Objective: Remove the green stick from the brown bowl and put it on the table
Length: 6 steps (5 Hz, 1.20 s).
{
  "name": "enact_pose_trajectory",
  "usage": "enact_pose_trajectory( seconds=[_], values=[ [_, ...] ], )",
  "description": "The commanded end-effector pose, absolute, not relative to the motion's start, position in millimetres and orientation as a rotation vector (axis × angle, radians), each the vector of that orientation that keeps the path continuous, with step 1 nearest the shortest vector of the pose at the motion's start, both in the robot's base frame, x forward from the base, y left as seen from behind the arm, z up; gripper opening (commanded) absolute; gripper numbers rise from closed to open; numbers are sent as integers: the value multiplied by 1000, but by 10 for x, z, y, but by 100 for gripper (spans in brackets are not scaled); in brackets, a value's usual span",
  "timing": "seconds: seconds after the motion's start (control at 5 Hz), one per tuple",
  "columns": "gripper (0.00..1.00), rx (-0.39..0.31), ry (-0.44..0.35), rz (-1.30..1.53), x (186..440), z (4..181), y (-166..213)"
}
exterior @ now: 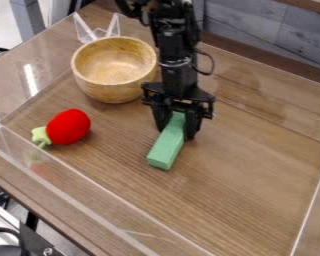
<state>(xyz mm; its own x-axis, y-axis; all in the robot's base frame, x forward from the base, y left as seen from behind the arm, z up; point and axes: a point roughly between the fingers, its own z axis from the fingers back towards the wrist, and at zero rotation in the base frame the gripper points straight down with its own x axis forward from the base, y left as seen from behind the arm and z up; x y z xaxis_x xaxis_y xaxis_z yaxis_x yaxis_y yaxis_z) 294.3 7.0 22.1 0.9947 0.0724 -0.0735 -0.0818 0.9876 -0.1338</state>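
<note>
The green stick slants down over the middle of the table, its upper end between the fingers of my gripper. The gripper points straight down and is shut on that upper end. The stick's lower end is at or just above the wood; I cannot tell which. The brown bowl stands behind and to the left of the gripper, apart from it, with nothing inside.
A red strawberry toy with green leaves lies on the left of the table. Low clear acrylic walls run around the tabletop. The black arm rises from the gripper toward the back.
</note>
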Motion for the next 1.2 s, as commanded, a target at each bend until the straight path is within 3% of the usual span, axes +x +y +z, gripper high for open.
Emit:
enact_pose_trajectory(
  seconds=[0.0, 0.8, 1.0],
  values=[
    [0, -136, 21, 59, 3076, 323, -25],
    [0, -149, 22, 130, 2887, 272, -24],
    [0, -152, 18, 168, 2856, 339, 25]
  ],
)
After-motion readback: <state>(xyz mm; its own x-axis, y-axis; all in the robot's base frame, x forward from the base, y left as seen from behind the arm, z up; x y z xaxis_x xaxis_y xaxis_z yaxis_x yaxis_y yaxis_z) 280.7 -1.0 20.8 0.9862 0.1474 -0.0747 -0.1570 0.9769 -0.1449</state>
